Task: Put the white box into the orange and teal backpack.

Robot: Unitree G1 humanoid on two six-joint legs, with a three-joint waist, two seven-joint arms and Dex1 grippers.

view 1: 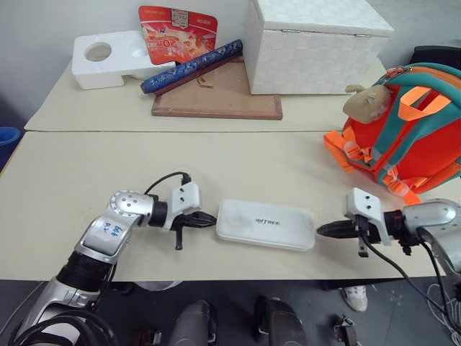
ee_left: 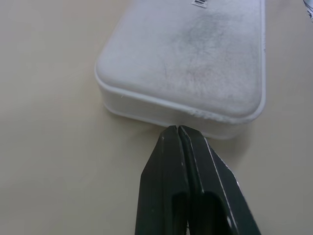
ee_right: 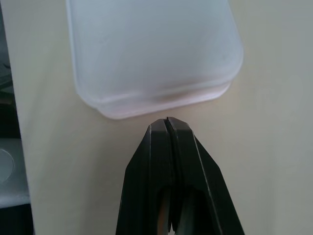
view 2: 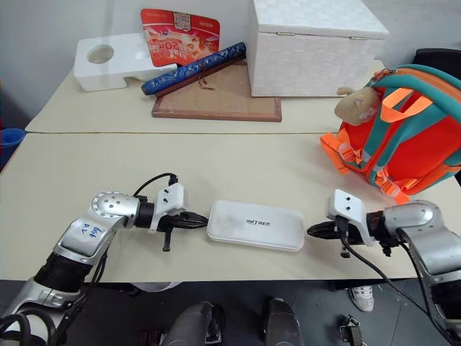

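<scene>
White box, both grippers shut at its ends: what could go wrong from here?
1. The left gripper only touches one short end of the white box and the right gripper is just short of the other, nothing is clamped; the smooth box may slip or pop out when lifted.
2. It lies near the table edge; a skewed push could send it off.

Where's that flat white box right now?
The white box lies flat near the table's front edge, between the left gripper and right gripper.

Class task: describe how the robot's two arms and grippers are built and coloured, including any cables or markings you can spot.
Both arms are silver metal with black joints and white wrist blocks. Each gripper, left gripper and right gripper, has two black tapered fingers. Black cables loop at both wrists. Blue handwriting marks the left forearm.
</scene>
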